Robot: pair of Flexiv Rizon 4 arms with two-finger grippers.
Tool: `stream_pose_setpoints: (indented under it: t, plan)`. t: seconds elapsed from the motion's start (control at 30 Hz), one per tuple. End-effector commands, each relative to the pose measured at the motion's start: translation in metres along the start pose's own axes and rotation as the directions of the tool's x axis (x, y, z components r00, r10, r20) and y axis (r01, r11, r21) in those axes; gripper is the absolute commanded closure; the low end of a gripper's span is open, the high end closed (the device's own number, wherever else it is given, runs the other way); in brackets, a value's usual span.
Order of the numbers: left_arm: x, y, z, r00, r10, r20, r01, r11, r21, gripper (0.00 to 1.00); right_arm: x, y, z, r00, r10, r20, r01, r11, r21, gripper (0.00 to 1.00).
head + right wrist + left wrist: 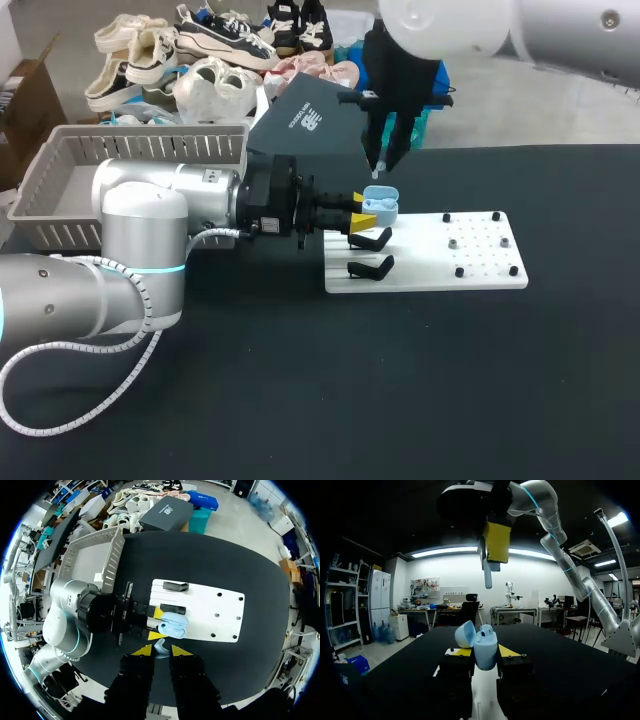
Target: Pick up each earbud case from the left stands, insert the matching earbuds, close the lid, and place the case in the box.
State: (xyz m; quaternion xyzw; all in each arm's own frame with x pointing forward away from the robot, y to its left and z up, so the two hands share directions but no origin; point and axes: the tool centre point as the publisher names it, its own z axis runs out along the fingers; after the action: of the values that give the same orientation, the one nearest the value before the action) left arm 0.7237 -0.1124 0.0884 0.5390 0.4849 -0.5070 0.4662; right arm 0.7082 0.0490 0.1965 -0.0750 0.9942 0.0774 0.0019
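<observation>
Case [485,645] in left gripper [485,653], earbud [488,578] seemingly above

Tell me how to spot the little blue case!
Find the white board on the black table. At its left end, the yellow-tipped left gripper pinches the earbud case. It's the only light blue thing there, lid open, beside two black stands.

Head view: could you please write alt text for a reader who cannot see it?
The left gripper holds an open light-blue earbud case over a white board; the right gripper hangs above it, pinching a white earbud. Two black stands sit on the board.
</observation>
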Motion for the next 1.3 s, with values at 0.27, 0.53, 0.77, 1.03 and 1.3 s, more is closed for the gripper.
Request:
stream_pose_setpoints:
  t: [0.27,0.53,0.77,1.03,1.3]
  plan:
    - [0.007,0.001,0.002,1.000,0.001,0.014,-0.001,1.000,-0.001,1.00,0.003,0.003,0.000,0.998,-0.068,0.000,0.068,0.998,0.004,1.00]
    - [0.007,0.001,0.002,1.000,0.001,0.014,-0.001,1.000,-0.001,1.00,0.007,0.008,0.002,0.965,-0.263,0.002,0.263,0.964,0.050,1.00]
    - [0.007,0.001,0.002,1.000,0.001,0.014,-0.001,1.000,-0.001,1.00,0.003,0.003,0.015,0.963,-0.268,-0.008,0.268,0.962,0.046,1.00]
    - [0.007,0.001,0.002,1.000,0.001,0.014,-0.001,1.000,-0.001,1.00,-0.002,-0.002,0.026,0.972,-0.236,-0.004,0.236,0.970,0.051,1.00]
    - [0.007,0.001,0.002,1.000,0.001,0.014,-0.001,1.000,-0.001,1.00,-0.003,-0.004,0.034,0.976,-0.219,0.005,0.218,0.974,0.057,1.00]
